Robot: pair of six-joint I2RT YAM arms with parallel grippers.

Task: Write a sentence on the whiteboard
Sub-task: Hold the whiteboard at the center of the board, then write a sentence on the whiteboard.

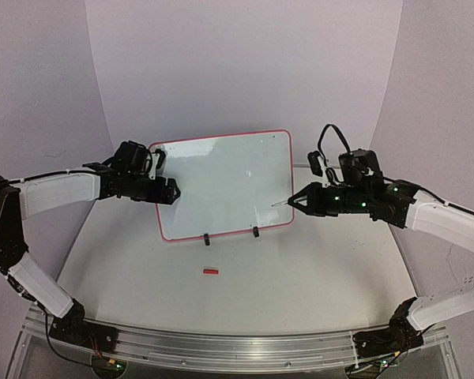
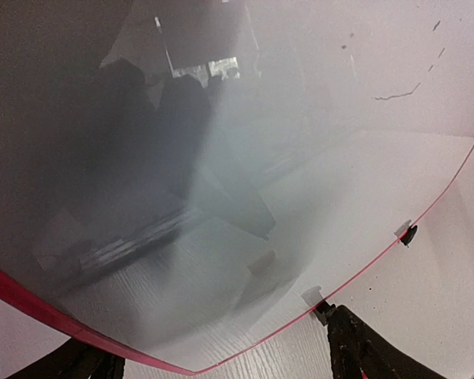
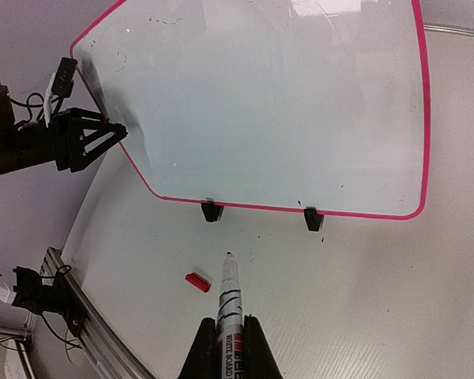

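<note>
Evidently the writing has not begun: the whiteboard (image 1: pixel 221 181) stands mid-desk (image 1: pixel 316 268), propped on its two black feet and leaning back so that its face meets the arms. It shows only a few faint specks, no readable words. The left pincer (image 1: pixel 172 192) is wide open with a finger either side of the board's left edge. It looks placed to brace the board against the push of writing, though I cannot tell whether it touches. The right pincer (image 3: pixel 229 324) is closed on a marker (image 3: pixel 228 292), tip forward and aimed at the board's lower right, just short of the surface. Its red cap (image 1: pixel 211 271) lies in front, apart.
</note>
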